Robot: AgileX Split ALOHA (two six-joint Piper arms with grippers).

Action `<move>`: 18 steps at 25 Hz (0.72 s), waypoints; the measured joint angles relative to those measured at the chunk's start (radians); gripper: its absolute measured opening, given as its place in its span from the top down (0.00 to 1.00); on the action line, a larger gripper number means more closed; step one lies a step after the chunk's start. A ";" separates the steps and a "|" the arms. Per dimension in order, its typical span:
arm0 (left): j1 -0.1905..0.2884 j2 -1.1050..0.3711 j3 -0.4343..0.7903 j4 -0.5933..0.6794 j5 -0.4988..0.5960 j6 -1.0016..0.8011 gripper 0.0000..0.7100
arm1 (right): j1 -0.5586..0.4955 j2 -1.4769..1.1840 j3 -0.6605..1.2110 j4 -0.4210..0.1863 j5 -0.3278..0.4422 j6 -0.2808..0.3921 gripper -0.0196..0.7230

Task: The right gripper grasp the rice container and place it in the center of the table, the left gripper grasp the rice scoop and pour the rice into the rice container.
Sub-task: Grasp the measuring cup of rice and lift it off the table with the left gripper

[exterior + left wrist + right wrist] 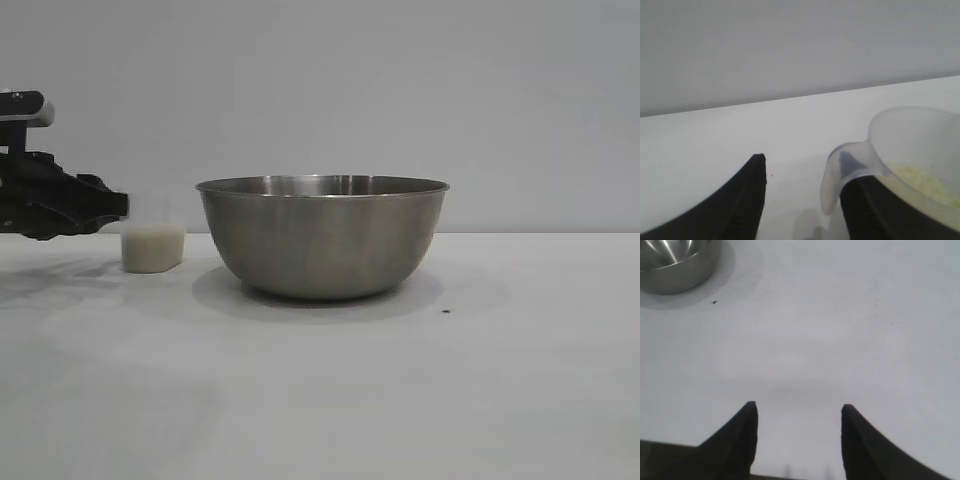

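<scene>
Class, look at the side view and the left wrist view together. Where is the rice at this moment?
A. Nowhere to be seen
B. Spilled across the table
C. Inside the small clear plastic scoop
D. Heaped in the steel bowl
C: the rice fills the lower part of the rice scoop standing on the table left of the rice container, with the open left gripper at its handle.

Soft, even, diffuse light; no harsh glare.
Faint shadow rings the steel bowl (322,240) on the bench (400,400); left wrist view blurry close up.
</scene>
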 joint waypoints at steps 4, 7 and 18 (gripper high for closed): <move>0.000 0.000 0.000 0.000 0.000 -0.002 0.53 | 0.000 0.000 0.000 0.000 0.000 0.000 0.53; 0.000 0.000 0.000 0.004 0.000 -0.002 0.62 | 0.000 0.000 0.000 0.000 0.000 0.000 0.53; 0.000 0.000 0.000 0.052 0.000 -0.002 0.77 | 0.000 0.000 0.000 0.000 0.000 0.000 0.53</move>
